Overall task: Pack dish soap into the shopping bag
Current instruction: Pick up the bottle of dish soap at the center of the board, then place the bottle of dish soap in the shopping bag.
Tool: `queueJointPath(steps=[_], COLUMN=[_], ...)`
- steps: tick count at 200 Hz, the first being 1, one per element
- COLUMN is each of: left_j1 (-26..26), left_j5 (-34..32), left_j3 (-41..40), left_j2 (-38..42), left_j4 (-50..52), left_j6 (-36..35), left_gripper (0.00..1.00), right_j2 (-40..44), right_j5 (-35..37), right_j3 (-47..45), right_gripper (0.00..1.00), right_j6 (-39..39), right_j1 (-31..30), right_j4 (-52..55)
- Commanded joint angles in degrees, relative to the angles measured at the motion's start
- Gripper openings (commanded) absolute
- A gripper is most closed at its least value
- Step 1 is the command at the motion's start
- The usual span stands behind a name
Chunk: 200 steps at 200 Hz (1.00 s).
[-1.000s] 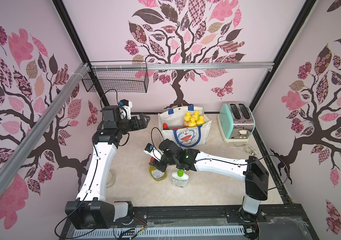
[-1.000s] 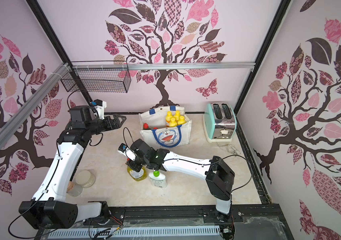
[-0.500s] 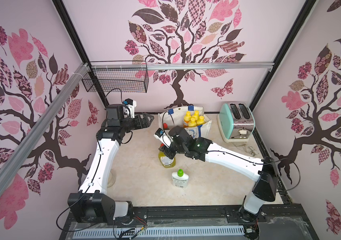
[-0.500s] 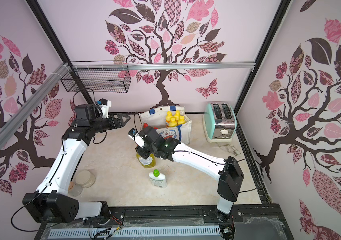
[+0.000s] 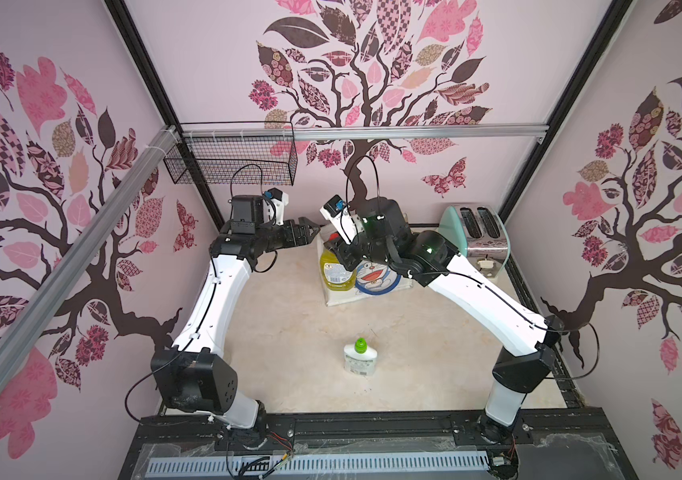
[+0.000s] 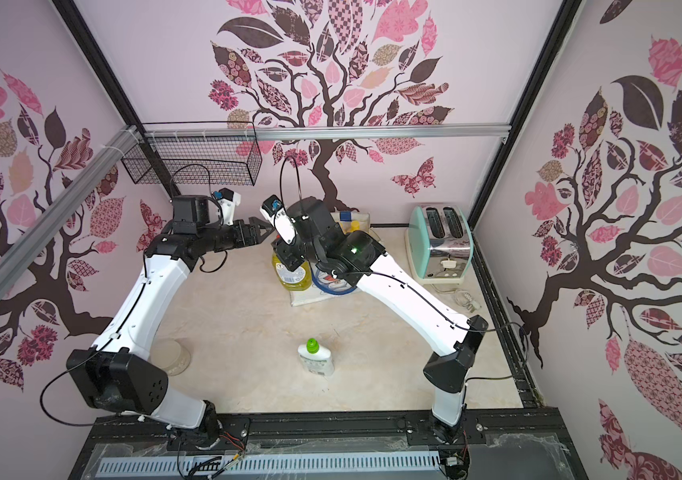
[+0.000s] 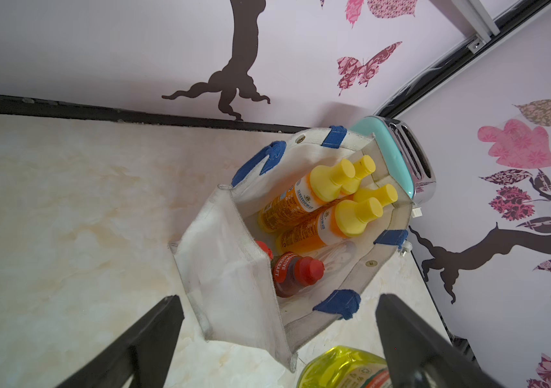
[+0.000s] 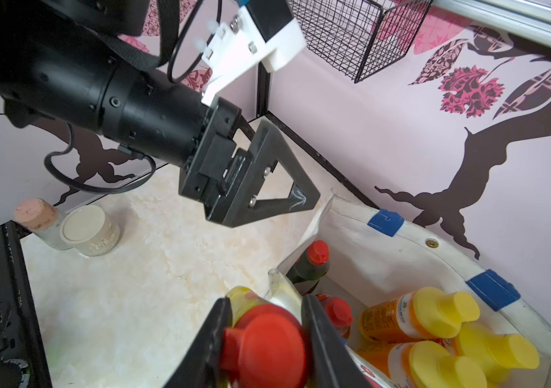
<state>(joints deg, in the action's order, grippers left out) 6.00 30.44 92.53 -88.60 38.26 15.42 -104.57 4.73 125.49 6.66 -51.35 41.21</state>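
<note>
Right fingers [image 8: 321,336], clamped on the yellow bottle [image 5: 335,272], have lifted it to the bag [image 7: 227,268] for dropping. Left fingers [image 7: 146,336] gape empty.

Pink leafy walls, cream tabletop, bright soap colours.

The walls [image 5: 214,62] were pale pink, printed with dark brown trees bearing pink and patterned leaves and a butterfly. The tabletop [image 5: 297,332] was marbled cream. The shopping bag [image 7: 230,268] was white canvas with blue handle patches and a blue cartoon cat on its front. Inside it showed orange bottles [image 7: 287,205] with yellow caps, and a red bottle [image 7: 287,272] and a dark green bottle [image 8: 308,271], both red-capped. The yellow-green bottle [image 6: 291,274] had a red cap, the white bottle [image 5: 359,355] a green one. The toaster [image 5: 474,232] was mint and steel, the wire basket [image 5: 231,162] black.
</note>
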Motion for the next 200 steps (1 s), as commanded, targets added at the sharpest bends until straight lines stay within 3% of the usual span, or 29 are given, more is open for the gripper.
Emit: queueJointPath(steps=[1,41,117,168,200], left_j1=[1.73,1.87,4.45,7.00,7.15], left_j5=[-0.26,-1.06,-2.98,-7.31,-7.94], left_j3=[3.85,3.78,3.78,3.03,2.91], left_j2=[-1.24,-2.61,-4.46,-4.40,-4.56], left_j4=[3.98,4.57,5.91,8.38,9.48], left_j6=[-2.52,-2.28,-3.34,-4.51,-4.75], left_gripper=[0.95,0.93,0.91,0.84,0.74], right_j2=[-1.24,-3.79,-2.74,-4.94,-6.41], right_j5=[0.83,-0.22,0.59,1.31,-1.01], right_j3=[8.01,16.78,18.91,21.77,22.76], right_gripper=[0.00,0.00,0.00,0.00,0.00], right_j6=[0.57,1.43,3.14,6.67,6.53], right_j1=[1.72,3.72,6.22,8.05,10.03], right_j4=[0.75,2.60,-1.96,-5.92,-6.58])
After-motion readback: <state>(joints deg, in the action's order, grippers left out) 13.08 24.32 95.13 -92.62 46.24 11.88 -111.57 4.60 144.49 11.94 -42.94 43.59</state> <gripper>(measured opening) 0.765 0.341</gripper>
